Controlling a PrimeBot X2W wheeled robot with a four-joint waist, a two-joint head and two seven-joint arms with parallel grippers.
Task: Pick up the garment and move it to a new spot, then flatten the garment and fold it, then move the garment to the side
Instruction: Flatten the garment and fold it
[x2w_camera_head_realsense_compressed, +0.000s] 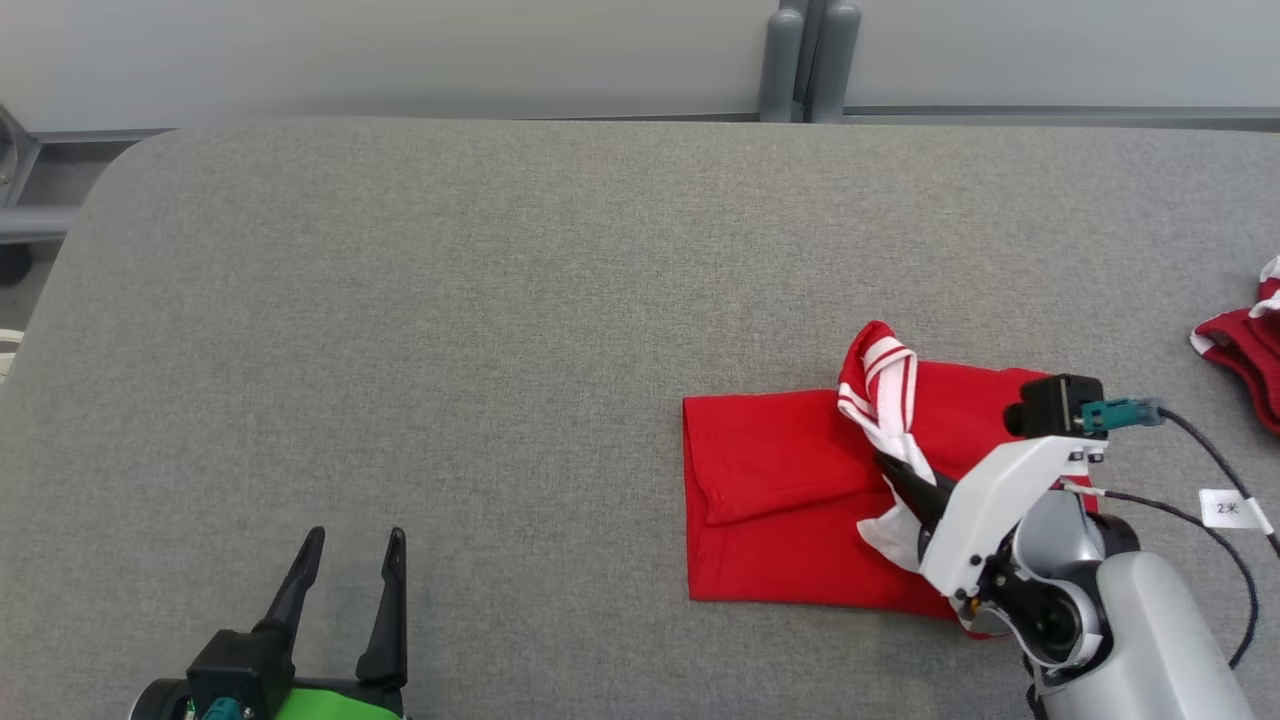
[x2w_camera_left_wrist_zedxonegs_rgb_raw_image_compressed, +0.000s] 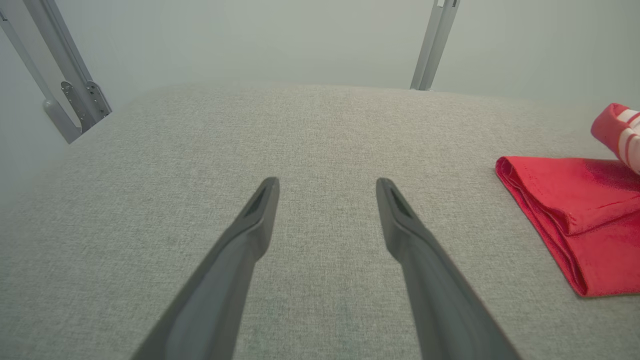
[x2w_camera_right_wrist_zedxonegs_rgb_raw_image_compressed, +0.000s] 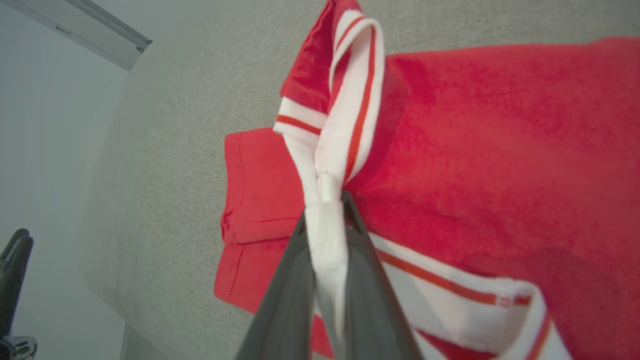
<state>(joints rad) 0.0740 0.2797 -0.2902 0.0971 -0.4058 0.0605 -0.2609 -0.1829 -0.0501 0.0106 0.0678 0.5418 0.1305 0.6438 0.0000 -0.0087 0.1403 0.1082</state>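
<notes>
Pinched shut on the white striped trim (x2w_camera_right_wrist_zedxonegs_rgb_raw_image_compressed: 327, 150), the right gripper (x2w_camera_head_realsense_compressed: 885, 462) works the red garment (x2w_camera_head_realsense_compressed: 770, 500), seemingly mid-fold at the near right of the table (x2w_camera_head_realsense_compressed: 400, 300), the move aside yet to come, while the left gripper (x2w_camera_head_realsense_compressed: 355, 535) idles wide open and empty.

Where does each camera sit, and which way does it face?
Head view: on the head, facing forward and down at table and red garment; left end effector open, right end effector shut on white trim.
Left wrist view: on that wrist, along its spread fingers, across the table.
Right wrist view: on that wrist, along its closed fingers, at the pinched trim.
All three show the garment.
</notes>
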